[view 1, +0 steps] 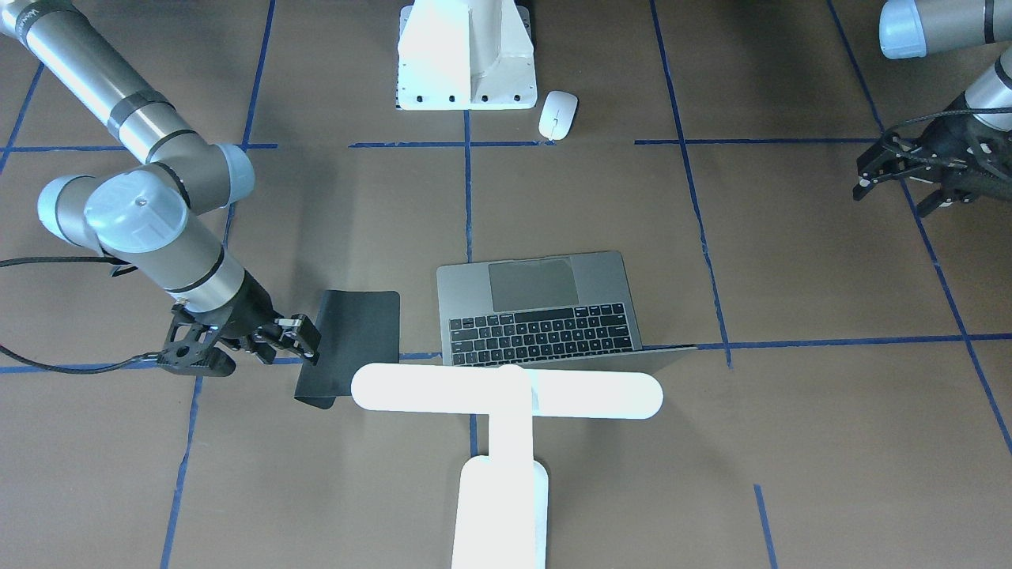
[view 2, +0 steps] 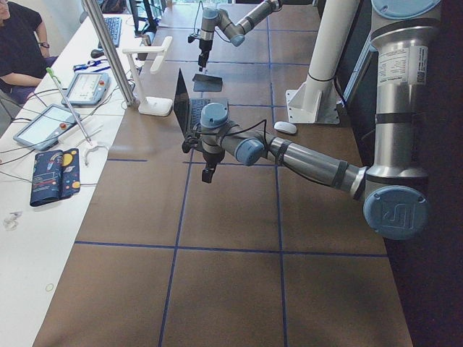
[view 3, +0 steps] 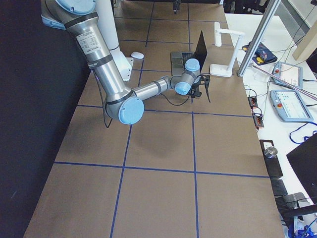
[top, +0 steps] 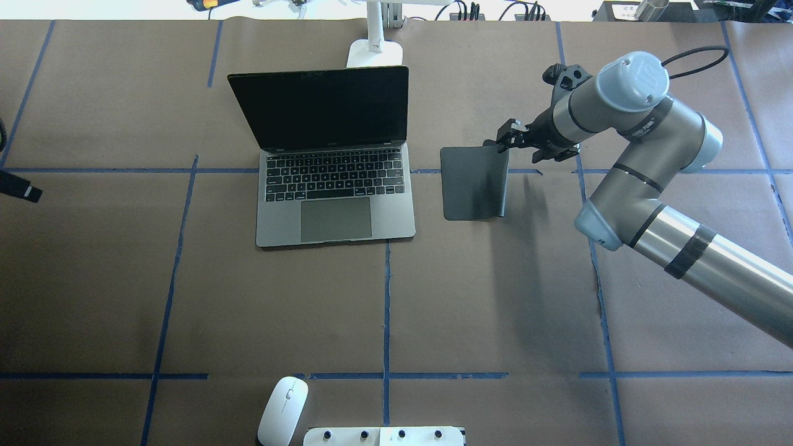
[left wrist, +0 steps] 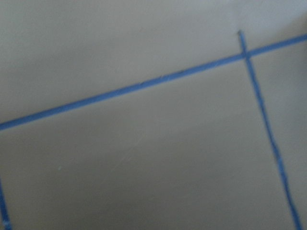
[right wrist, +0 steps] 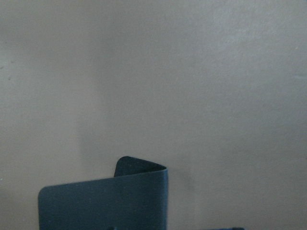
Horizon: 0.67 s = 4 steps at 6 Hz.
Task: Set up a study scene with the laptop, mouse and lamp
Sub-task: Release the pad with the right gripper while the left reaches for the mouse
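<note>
I'm opening the right end effector (top: 503,143) just above the upper-right corner of the thin black rectangular mat (top: 472,186), just right of the dark-grey metal laptop (top: 334,214). The small white oval mouse (top: 283,410) is lying at the overhead frame's lower left, well apart, long axis roughly up-frame. The left end effector (view 1: 893,186) is hanging with its fingers apart.

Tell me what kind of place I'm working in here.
Probably a robotics lab: robot arms at a paper-covered table gridded with blue tape, and a side bench holding control tablets.
</note>
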Each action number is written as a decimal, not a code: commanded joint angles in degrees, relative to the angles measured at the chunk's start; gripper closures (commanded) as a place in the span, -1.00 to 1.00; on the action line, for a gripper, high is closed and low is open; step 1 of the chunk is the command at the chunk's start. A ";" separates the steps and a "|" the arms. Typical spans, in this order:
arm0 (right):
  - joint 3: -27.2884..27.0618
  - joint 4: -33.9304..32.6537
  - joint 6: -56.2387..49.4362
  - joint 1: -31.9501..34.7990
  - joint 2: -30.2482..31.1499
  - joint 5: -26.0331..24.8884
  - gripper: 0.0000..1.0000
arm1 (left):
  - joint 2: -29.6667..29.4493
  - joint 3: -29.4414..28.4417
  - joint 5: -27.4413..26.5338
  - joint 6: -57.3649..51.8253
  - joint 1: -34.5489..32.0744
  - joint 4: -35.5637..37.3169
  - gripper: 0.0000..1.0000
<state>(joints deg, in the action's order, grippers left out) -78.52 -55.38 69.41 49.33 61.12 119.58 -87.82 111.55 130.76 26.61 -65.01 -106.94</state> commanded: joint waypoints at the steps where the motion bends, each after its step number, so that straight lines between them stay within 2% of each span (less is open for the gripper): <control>1: -3.46 -8.39 -14.49 6.97 3.10 5.81 -1.00 | -1.83 4.61 -3.29 7.57 6.87 -3.62 -1.00; 2: -5.05 -15.48 -24.83 9.70 4.08 6.97 -1.00 | -2.44 7.60 -8.37 12.80 12.31 -3.54 -0.99; 3: -8.19 -25.64 -37.73 12.60 4.70 6.98 -1.00 | -3.84 9.11 -12.07 19.38 17.85 -3.36 -0.99; 4: -13.79 -34.01 -48.21 16.46 8.19 6.98 -1.00 | -4.03 11.21 -14.20 24.40 22.95 -3.19 -0.99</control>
<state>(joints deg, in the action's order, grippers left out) -87.50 -80.60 32.38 62.16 66.60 126.43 -91.35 120.74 119.21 45.70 -47.25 -110.28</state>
